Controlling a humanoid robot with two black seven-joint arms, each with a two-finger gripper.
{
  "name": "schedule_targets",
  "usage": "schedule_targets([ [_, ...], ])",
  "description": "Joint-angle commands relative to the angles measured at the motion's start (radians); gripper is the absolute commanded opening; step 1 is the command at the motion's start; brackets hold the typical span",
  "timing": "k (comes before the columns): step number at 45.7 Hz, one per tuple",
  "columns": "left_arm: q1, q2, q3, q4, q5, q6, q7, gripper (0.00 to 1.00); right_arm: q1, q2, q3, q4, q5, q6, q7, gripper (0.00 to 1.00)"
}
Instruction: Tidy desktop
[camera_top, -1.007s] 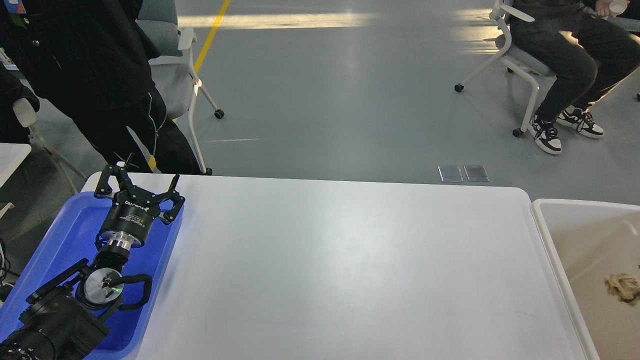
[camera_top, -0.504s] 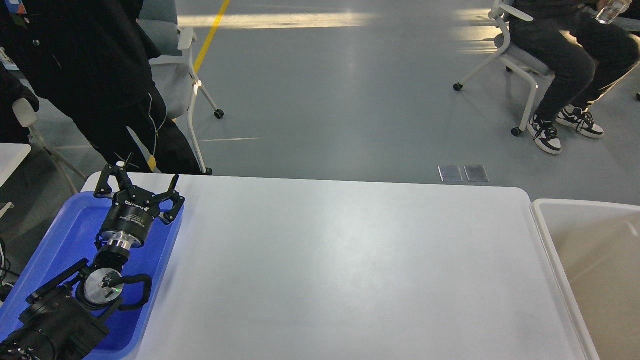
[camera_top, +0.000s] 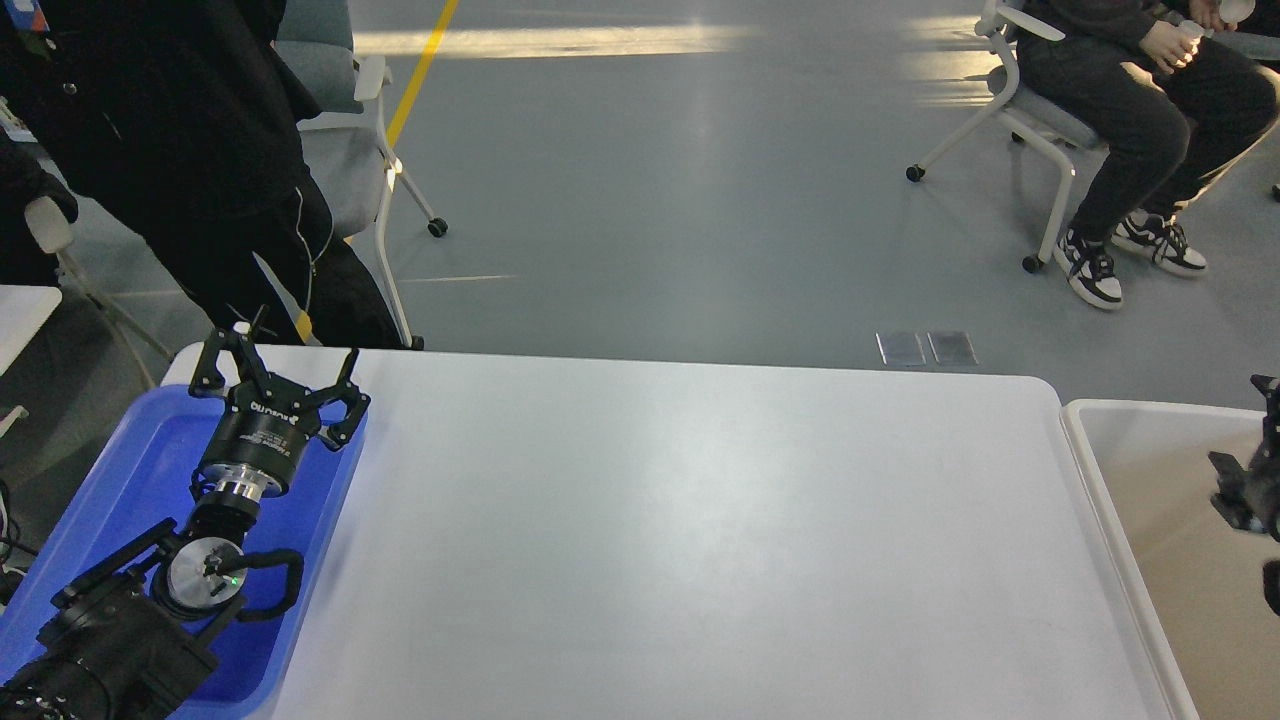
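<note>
The white desktop (camera_top: 700, 520) fills the middle of the head view and nothing lies on it. My left gripper (camera_top: 285, 358) is open and empty, held over the far end of the blue tray (camera_top: 140, 470) at the desktop's left side. My right gripper (camera_top: 1245, 485) shows only as a dark part at the right edge, above the beige bin (camera_top: 1150, 520). Its fingers cannot be told apart.
The white-rimmed beige bin stands against the desktop's right end. A person in black (camera_top: 180, 150) stands behind the far left corner beside a chair (camera_top: 350, 150). Another person (camera_top: 1130, 110) sits on a chair at the far right.
My right gripper has come into view at the right edge over the bin. A crumpled brown scrap seen in the bin one second ago no longer shows. My left arm has not moved.
</note>
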Motion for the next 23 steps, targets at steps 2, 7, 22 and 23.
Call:
schedule_targets([
  [2,-0.001,0.000,0.001,0.000,0.000,0.000,0.000,1.00,-0.123,0.074,0.282,0.258,-0.136,-0.028,0.024,1.00],
  [7,-0.001,0.000,0.001,0.000,-0.001,0.000,0.000,1.00,-0.153,0.162,0.388,0.291,-0.277,-0.030,0.042,1.00],
  [22,-0.001,0.000,0.001,0.000,0.000,0.000,0.000,1.00,-0.161,0.340,0.480,0.325,-0.409,-0.038,0.070,1.00],
  [23,-0.001,0.000,0.001,0.000,0.000,0.000,0.000,1.00,-0.161,0.346,0.483,0.324,-0.409,-0.039,0.072,1.00],
])
